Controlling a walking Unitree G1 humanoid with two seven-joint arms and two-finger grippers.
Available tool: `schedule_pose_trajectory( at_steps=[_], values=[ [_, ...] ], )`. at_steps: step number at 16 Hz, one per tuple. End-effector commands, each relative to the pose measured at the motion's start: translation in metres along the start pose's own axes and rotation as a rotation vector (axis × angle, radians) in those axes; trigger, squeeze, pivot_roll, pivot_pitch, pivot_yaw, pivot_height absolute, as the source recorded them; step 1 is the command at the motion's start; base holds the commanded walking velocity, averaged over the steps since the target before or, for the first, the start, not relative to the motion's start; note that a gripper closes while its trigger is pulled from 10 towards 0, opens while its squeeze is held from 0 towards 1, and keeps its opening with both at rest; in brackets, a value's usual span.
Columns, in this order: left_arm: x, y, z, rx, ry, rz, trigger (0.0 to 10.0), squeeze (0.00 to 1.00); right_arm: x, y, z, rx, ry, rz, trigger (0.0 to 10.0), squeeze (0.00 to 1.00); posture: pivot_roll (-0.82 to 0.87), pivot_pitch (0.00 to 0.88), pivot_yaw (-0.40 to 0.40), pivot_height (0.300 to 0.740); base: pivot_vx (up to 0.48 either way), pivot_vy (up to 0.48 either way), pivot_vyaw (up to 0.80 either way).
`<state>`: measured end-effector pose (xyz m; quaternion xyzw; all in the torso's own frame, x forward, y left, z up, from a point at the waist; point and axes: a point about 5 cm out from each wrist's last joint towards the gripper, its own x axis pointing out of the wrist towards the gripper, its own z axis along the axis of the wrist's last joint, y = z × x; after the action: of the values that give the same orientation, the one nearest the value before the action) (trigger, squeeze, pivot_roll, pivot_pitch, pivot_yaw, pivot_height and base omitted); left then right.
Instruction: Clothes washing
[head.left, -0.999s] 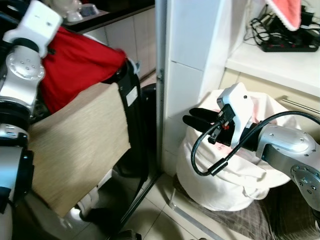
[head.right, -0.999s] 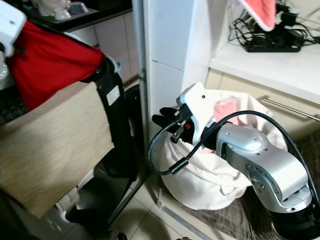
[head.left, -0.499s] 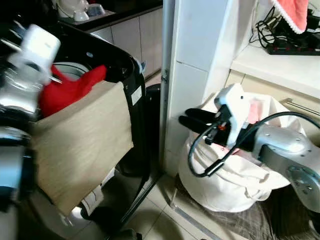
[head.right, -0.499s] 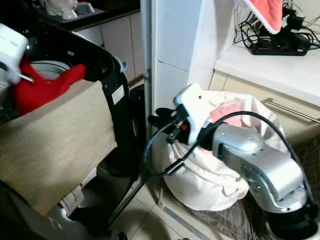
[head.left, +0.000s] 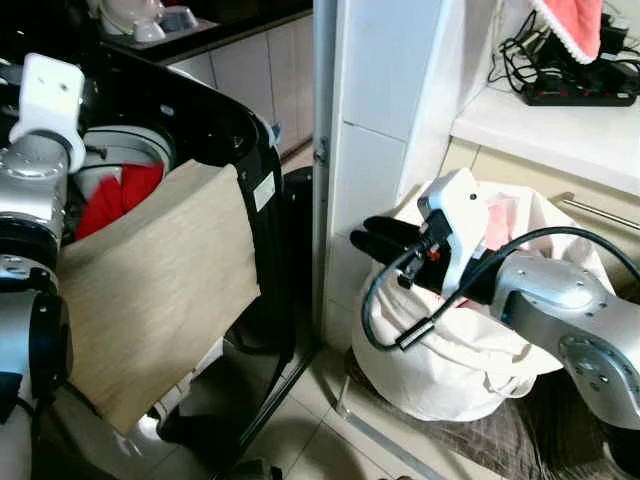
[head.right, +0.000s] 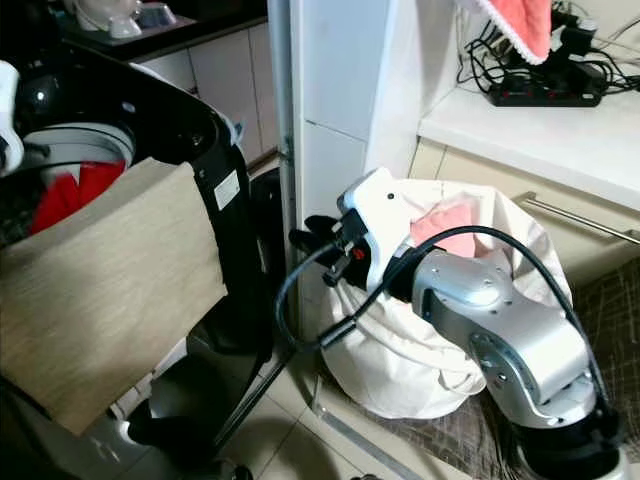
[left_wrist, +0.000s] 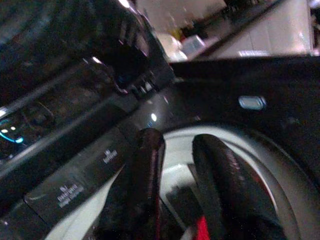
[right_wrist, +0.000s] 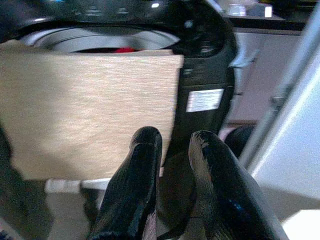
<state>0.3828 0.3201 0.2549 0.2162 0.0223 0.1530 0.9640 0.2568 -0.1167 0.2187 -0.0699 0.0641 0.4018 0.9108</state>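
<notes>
Red garment in the drum, left claw empty over it

Left claw narrowly parted above washer, upper left; red garment inside; right claw narrowly parted, empty, mid-frame beside laundry bag

White tiled pillar, pale countertop, tiled floor.

Left tool lowered, fingers nearly together, right tool extended forward, empty
</notes>
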Motion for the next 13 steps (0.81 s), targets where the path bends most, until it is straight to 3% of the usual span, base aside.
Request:
schedule_pose_trajectory(
  at_steps=[1,2,3,4,5,6,7,8,9,10,11,12,13],
  values=[
    [0.001,0.009,0.016,-0.002,-0.053,0.054,10.0,0.0,-0.002,-0.011,0.005,-0.01,-0.041,-0.11,10.0,0.0,-0.08,0.0,0.043,0.74,0.0,0.0,0.0],
    [0.001,0.01,0.011,-0.019,0.015,0.061,10.0,0.0,-0.002,-0.014,0.009,-0.023,-0.083,-0.165,10.0,0.0,-0.08,0.0,0.043,0.74,0.0,0.0,0.0],
    [0.001,-0.003,0.021,-0.087,-0.056,0.027,10.0,0.0,-0.002,-0.014,0.014,-0.021,-0.146,-0.192,10.0,0.0,-0.08,0.0,0.045,0.74,0.0,0.0,0.0],
    [-0.004,-0.026,0.034,-0.175,-0.166,-0.04,10.0,0.0,-0.002,-0.01,0.017,-0.022,-0.191,-0.199,10.0,0.0,-0.08,0.0,0.046,0.74,0.0,0.0,0.0],
    [-0.015,-0.048,0.044,-0.273,-0.289,-0.136,10.0,0.0,-0.002,-0.007,0.017,-0.02,-0.212,-0.222,10.0,0.0,-0.08,0.0,0.044,0.74,0.0,0.0,0.8],
    [-0.02,-0.056,0.048,-0.325,-0.35,-0.179,10.0,0.0,-0.002,-0.006,0.016,-0.018,-0.218,-0.24,10.0,0.0,-0.08,0.0,0.043,0.74,0.0,0.0,0.8],
    [-0.036,-0.079,0.048,-0.44,-0.383,-0.207,10.0,0.0,-0.001,-0.003,0.01,-0.014,-0.226,-0.277,10.0,0.0,-0.08,0.0,0.044,0.74,0.0,0.0,0.8],
    [-0.056,-0.105,0.043,-0.584,-0.34,-0.346,10.0,0.0,-0.001,-0.002,0.004,0.022,-0.24,-0.327,10.0,0.0,-0.08,0.0,0.05,0.74,0.0,0.0,0.8],
    [-0.074,-0.121,0.046,-0.601,-0.384,-0.432,10.0,0.0,-0.003,-0.002,0.001,0.041,-0.254,-0.364,10.0,0.0,-0.08,0.0,0.05,0.74,0.0,0.0,0.8],
    [-0.079,-0.123,0.047,-0.599,-0.396,-0.431,10.0,0.0,-0.003,-0.002,0.001,0.041,-0.259,-0.371,10.0,0.0,-0.08,0.0,0.05,0.74,0.0,0.0,0.8],
    [-0.096,-0.134,0.049,-0.623,-0.36,-0.534,10.0,0.0,-0.004,-0.001,0.0,0.049,-0.278,-0.388,10.0,0.0,-0.08,0.0,0.054,0.74,0.0,0.0,0.8],
    [-0.111,-0.139,0.048,-0.583,-0.362,-0.529,10.0,0.0,-0.006,-0.001,0.001,0.041,-0.298,-0.401,10.0,0.0,-0.08,0.0,0.056,0.74,0.0,0.0,0.8],
    [-0.114,-0.143,0.042,-0.574,-0.342,-0.533,10.0,0.0,-0.006,-0.001,0.0,0.04,-0.299,-0.404,10.0,0.0,-0.08,0.0,0.056,0.74,0.0,0.0,0.8]
  ],
)
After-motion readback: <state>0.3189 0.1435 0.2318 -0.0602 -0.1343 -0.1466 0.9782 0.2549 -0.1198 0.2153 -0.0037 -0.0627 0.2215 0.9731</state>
